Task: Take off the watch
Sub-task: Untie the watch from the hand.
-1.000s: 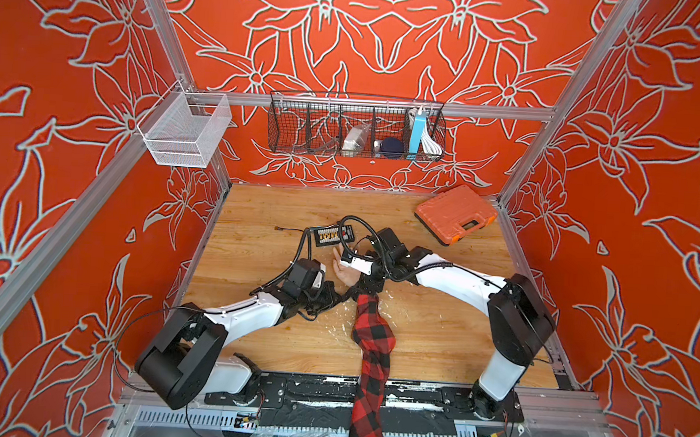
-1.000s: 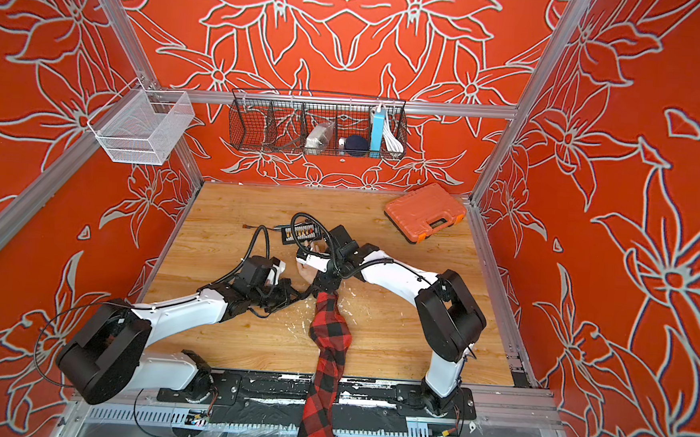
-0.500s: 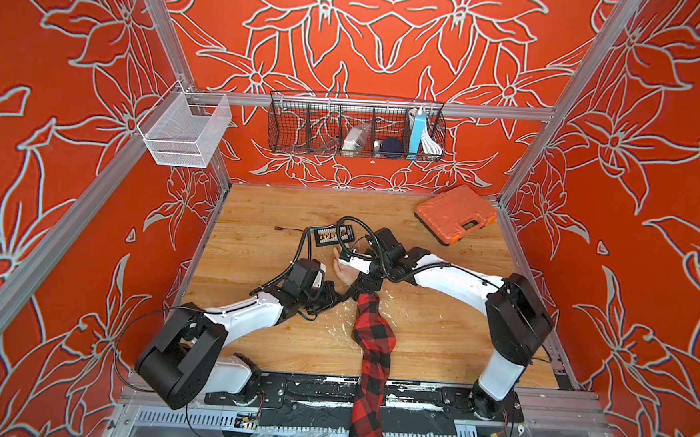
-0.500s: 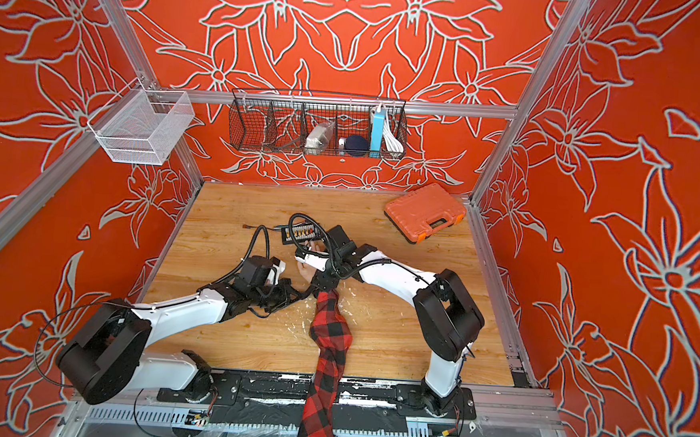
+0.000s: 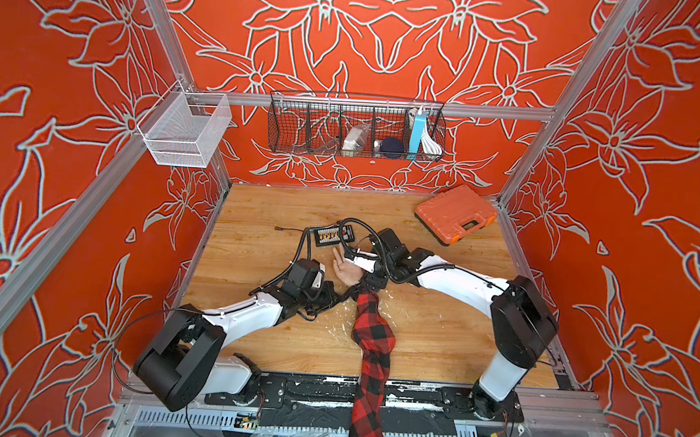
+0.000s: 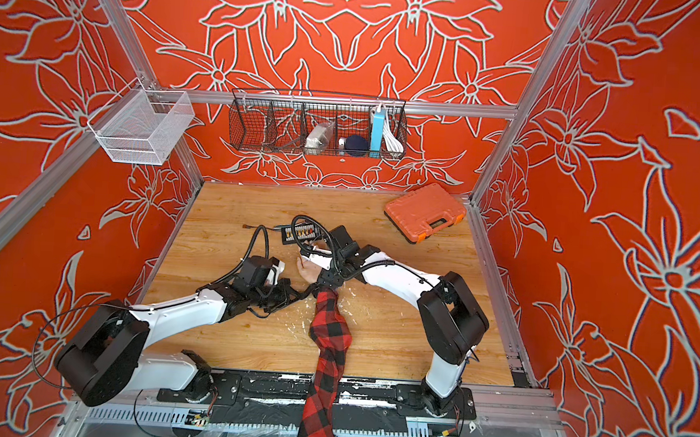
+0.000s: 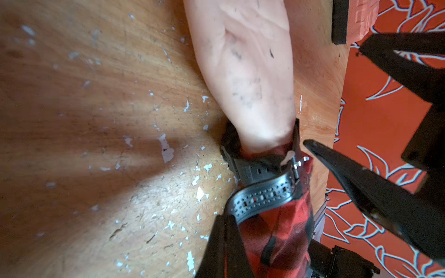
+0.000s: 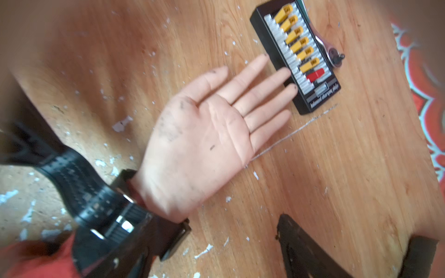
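done: left claw [image 7: 225, 217] clamped on black perforated rubber wristwatch [image 7: 260, 173] strap
todo: buckle [image 7: 297, 164] looks fastened, beside gaping right claw [image 7: 331, 96]

The counter [image 7: 96, 96] was varnished wood with a plain grain, its finish scuffed and speckled with chipped white flecks. The watch [image 7: 260, 190] had a matt black, rubbery-looking strap, perforated, with a small bright metal buckle pin. The sleeve [image 5: 372, 341] was soft woven cloth in a red-and-black check. The mannequin palm [image 8: 199, 139] looked smooth, pale and rubbery, smudged with dark marks. The board [image 8: 296, 55] was glossy black plastic with yellow plastic connectors. The case [image 5: 455, 213] was orange moulded plastic, and the wire basket [image 5: 356, 128] was thin dark metal.
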Available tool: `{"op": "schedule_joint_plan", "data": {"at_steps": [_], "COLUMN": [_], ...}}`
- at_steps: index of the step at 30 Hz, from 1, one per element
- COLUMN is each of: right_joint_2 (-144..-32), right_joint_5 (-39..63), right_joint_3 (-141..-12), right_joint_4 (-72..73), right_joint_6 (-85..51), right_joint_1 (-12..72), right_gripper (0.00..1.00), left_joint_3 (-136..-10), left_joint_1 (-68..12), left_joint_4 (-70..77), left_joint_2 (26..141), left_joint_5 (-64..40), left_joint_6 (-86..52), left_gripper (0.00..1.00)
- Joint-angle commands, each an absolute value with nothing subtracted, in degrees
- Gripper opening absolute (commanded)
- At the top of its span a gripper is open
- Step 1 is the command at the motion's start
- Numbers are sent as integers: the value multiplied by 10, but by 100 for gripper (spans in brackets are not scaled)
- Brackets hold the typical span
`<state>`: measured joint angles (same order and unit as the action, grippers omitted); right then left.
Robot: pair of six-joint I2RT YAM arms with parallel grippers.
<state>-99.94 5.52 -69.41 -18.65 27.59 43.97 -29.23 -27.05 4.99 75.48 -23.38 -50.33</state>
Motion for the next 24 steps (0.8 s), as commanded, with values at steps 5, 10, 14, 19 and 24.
{"op": "schedule_joint_plan", "data": {"at_steps": [5,10,14,19,24], "right_joint_2": [-966,-944,-922,-905,-907], "right_joint_5": [33,102,148,184,198], "right_joint_3": [-682,-672,-654,-637,-643], "right_joint_4": [-202,-208,-201,-184,-181], "right_joint_6": [294,325,343,358,359], "right_joint_1": [427,426,426,426,426], "right_gripper": [80,79,78,77,76], "left_joint_3": [-295,-304,-326,-364,-408], "left_joint_1": [-269,-269,-268,-268,-268], "left_joint_4": [13,13,-4,-30,-38], "left_joint_2": [746,733,719,709,726], "left_joint_5": [-228,-230,-231,-230,-248], "left_joint_6": [-496,-492,-482,-467,-450], "left_gripper": [0,0,0,0,0]}}
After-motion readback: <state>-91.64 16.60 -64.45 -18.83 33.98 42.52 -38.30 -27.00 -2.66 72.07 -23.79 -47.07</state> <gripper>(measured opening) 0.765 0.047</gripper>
